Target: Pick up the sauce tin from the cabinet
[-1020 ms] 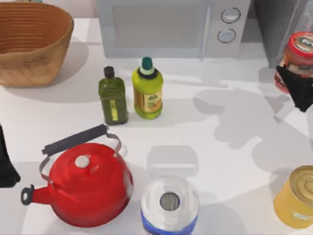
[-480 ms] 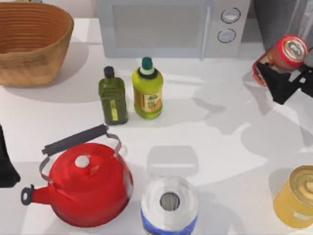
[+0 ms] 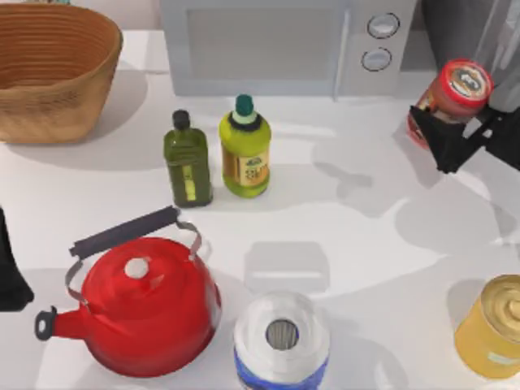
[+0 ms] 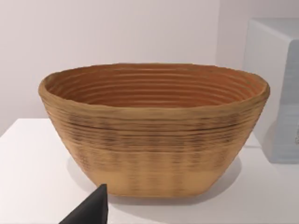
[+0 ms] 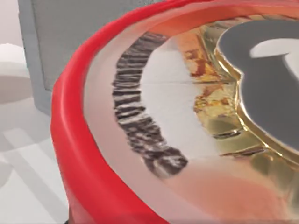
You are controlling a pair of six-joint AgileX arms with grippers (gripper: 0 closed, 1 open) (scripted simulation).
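Red-lidded small cylindrical sauce tin (image 3: 457, 91) sits tilted in the right claw (image 3: 449, 130), black fingers pinching its lower body, just right of the white microwave with two round knobs (image 3: 284, 45) and in front of the dark grey cabinet (image 3: 459, 28). Looks clear of the counter (image 3: 366, 236). Rigid metal wall, likely light, probably slick: grip should stay across the side wall mid-height, not the rim. Tilt suggests slip risk. Right wrist view has the tin's top up close. Left claw (image 3: 10, 272) is parked far left of the microwave; cannot tell its state.
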